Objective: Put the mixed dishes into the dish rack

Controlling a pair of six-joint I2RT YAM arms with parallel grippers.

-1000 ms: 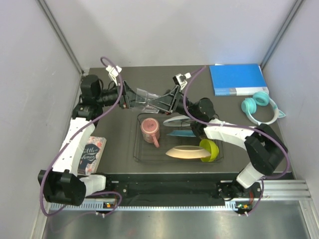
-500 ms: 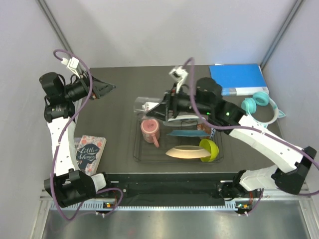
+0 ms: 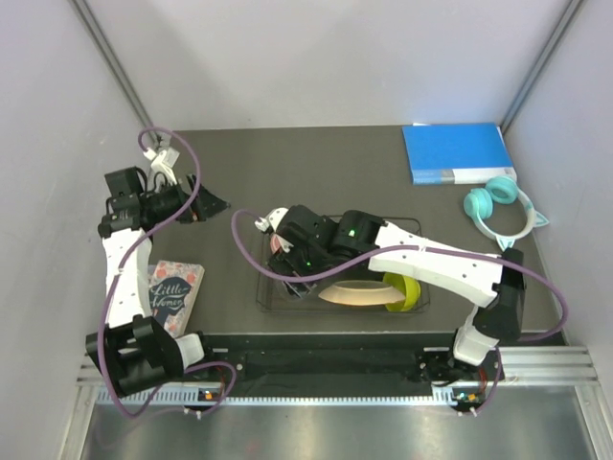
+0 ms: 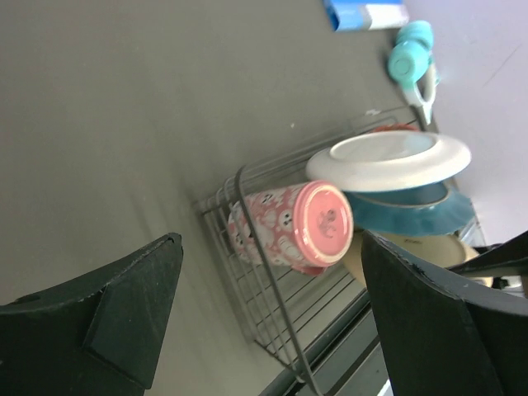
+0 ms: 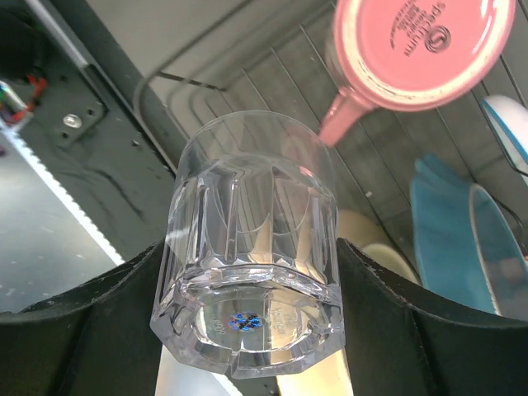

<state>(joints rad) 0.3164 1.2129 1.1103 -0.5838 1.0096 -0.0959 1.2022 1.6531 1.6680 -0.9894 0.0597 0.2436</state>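
Observation:
My right gripper [image 3: 295, 273] is shut on the small clear glass [image 5: 252, 247] and holds it above the front left part of the black wire dish rack [image 3: 421, 305]. The pink-red mug [image 5: 421, 45] stands upside down in the rack just beyond the glass. A white plate [image 4: 388, 161], a teal scalloped plate [image 4: 412, 210], a cream-yellow plate [image 3: 354, 292] and a lime-green bowl [image 3: 407, 287] stand in the rack. My left gripper [image 3: 206, 204] is open and empty, left of the rack. The pink patterned bowl is not in view.
A blue binder [image 3: 458, 151] lies at the back right with teal cat-ear headphones [image 3: 498, 206] in front of it. A small book [image 3: 172, 292] lies at the front left beside the left arm. Grey walls close in both sides.
Both grippers were at the glass behind the rack one second ago. The left gripper drew back left. The right arm carried the glass down over the rack's front left.

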